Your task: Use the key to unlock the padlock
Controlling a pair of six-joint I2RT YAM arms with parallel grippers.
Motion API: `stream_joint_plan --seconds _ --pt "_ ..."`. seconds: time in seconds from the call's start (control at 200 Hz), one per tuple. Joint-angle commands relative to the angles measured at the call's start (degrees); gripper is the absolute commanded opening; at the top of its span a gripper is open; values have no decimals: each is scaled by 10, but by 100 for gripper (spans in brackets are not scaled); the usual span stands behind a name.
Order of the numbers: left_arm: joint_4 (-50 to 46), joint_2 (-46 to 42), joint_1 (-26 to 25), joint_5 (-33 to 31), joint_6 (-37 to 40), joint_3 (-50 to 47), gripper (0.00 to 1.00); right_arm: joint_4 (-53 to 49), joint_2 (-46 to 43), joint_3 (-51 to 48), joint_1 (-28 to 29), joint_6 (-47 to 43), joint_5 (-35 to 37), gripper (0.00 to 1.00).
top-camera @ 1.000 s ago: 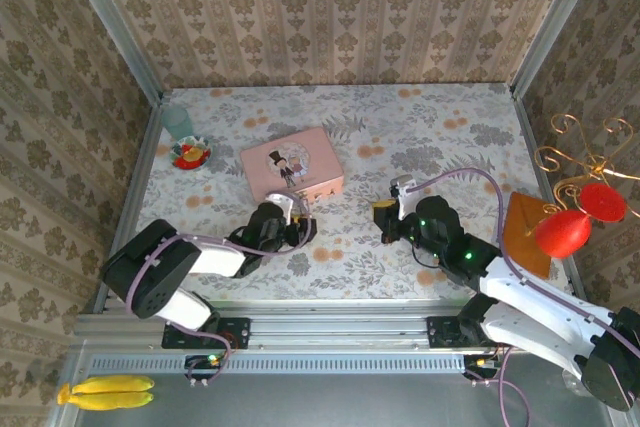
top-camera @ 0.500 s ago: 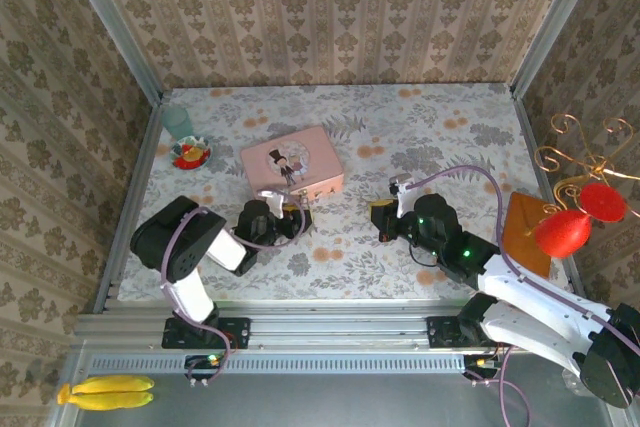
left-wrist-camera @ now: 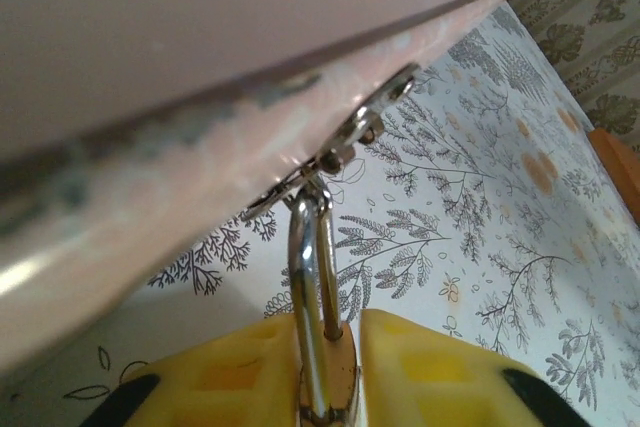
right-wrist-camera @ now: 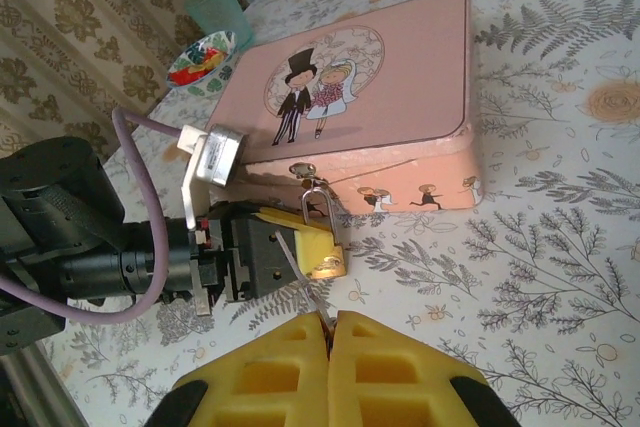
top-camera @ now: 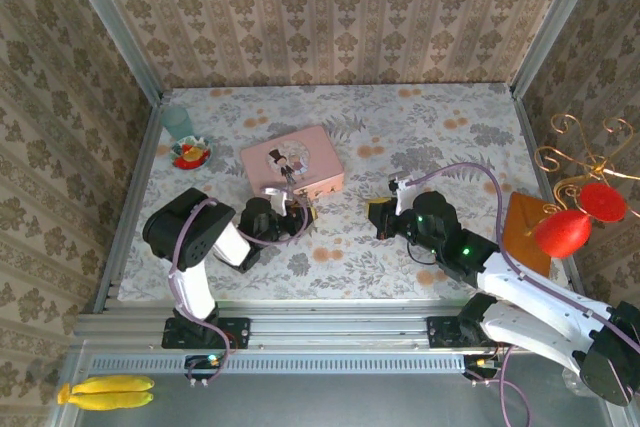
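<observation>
The pink tin (top-camera: 292, 162) lies mid-table. From the hasp (left-wrist-camera: 340, 147) on its front hangs the small brass padlock (left-wrist-camera: 348, 379), its silver shackle (left-wrist-camera: 310, 277) threaded through. My left gripper (top-camera: 300, 215) sits at the tin's front edge, its yellow pads (left-wrist-camera: 230, 377) pressed on both sides of the padlock body. In the right wrist view the padlock (right-wrist-camera: 328, 265) hangs in front of one left pad. My right gripper (right-wrist-camera: 330, 322) is shut on the key (right-wrist-camera: 303, 282), whose thin silver blade points up toward the padlock from a short distance. From above, the right gripper (top-camera: 378, 217) is to the right of the tin.
A teal cup (top-camera: 178, 122) and a small colourful dish (top-camera: 190, 154) stand at the far left. An orange-brown square (top-camera: 527, 232) and a gold stand with red ornaments (top-camera: 580, 212) are on the right. Patterned walls enclose the table.
My left gripper has slid in under the tin's front edge and its jaws have closed around the padlock. The right gripper, still holding the key, has barely moved.
</observation>
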Motion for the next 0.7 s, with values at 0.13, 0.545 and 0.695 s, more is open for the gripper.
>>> stream_joint_plan --seconds 0.13,0.545,0.695 --pt "23 4 11 -9 -74 -12 13 23 37 12 5 47 -35 0" --pt "37 -50 11 -37 -126 -34 3 32 188 57 -39 198 -164 0" --pt "39 -53 11 -51 -171 -34 0 63 241 62 -43 251 -203 0"
